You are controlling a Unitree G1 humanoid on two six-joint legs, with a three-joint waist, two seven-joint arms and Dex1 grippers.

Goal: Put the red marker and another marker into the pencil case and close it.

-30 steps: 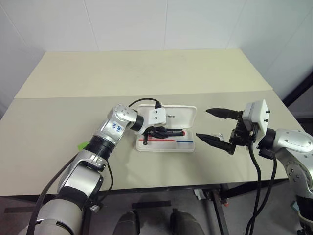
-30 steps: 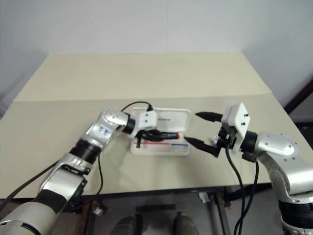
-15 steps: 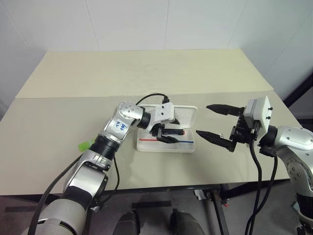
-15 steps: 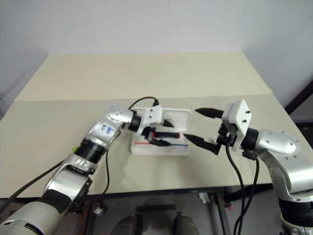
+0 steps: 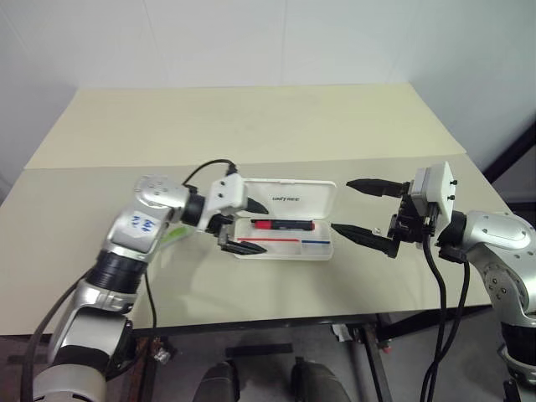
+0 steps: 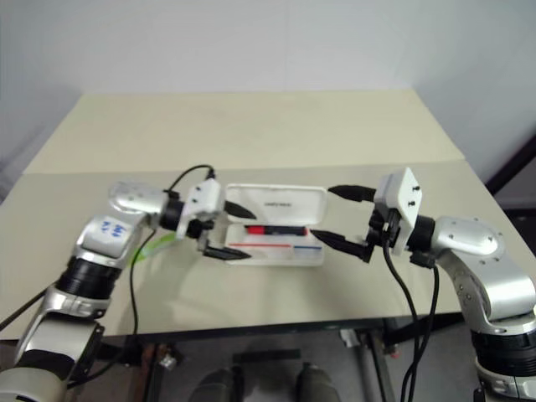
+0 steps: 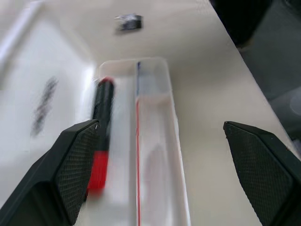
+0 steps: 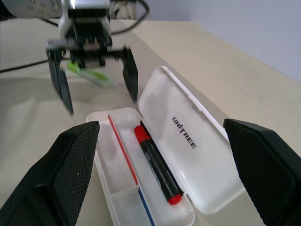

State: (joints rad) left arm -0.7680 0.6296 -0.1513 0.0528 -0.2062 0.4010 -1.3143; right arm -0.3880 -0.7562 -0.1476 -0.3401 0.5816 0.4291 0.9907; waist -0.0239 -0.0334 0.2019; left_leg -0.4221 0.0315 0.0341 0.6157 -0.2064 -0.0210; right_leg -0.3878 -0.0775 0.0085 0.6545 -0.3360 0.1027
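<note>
left gripper (image 5: 239,226) open, empty | green marker (image 8: 89,74) just behind it, lying slantwise | right gripper (image 5: 362,213) open, across the pencil case (image 5: 322,194), farther | red marker (image 5: 283,224) already inside

Bare robot test room or lab, not home. Plain white walls (image 5: 251,38), no decoration. Two beige tables (image 5: 251,126) pushed together, seam between them, tops almost bare. Metal table frame (image 5: 368,335) and loose black cables (image 5: 435,335) at near edge. Grey floor (image 5: 268,360) below.

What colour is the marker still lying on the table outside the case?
Lime green, clearest in the right wrist view, beyond the open pencil case.
</note>
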